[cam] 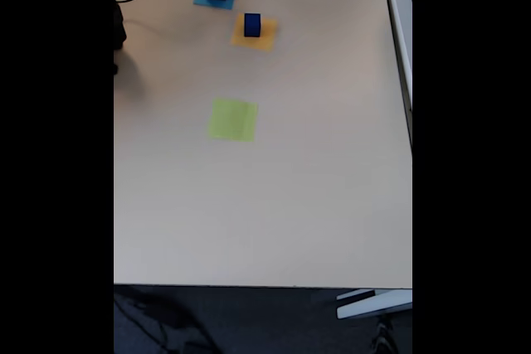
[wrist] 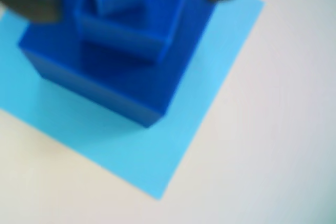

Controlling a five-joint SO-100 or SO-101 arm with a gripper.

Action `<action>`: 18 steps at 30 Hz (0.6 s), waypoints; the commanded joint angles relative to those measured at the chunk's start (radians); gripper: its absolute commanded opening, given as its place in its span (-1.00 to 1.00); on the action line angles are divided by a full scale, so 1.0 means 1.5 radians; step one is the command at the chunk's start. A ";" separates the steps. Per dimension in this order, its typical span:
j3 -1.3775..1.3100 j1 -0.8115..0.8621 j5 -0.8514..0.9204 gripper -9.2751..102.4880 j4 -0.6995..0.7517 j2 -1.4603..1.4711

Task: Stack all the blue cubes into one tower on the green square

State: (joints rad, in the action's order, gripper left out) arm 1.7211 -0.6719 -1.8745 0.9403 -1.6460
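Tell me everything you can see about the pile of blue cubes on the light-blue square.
The pile of blue cubes is a stepped column of three dark blue solid blocks, largest below, smallest on top, smooth and matte like plastic or foam. It stands upright on the light-blue square, inside its edges. In the wrist view dark blurred gripper parts flank the top; contact cannot be judged. In the fixed view it stands at the table's far edge.

Dark blue cubes (wrist: 115, 61); lime-green square (cam: 233, 119); orange square (cam: 264, 39)
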 commanded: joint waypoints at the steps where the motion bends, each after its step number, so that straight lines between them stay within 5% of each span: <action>1: -0.002 0.004 0.007 -0.60 -0.005 -0.017; 18: 0.034 0.006 0.012 -0.62 -0.011 -0.027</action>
State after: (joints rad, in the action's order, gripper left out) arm 1.7779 -0.6734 -1.8607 0.9403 -1.6460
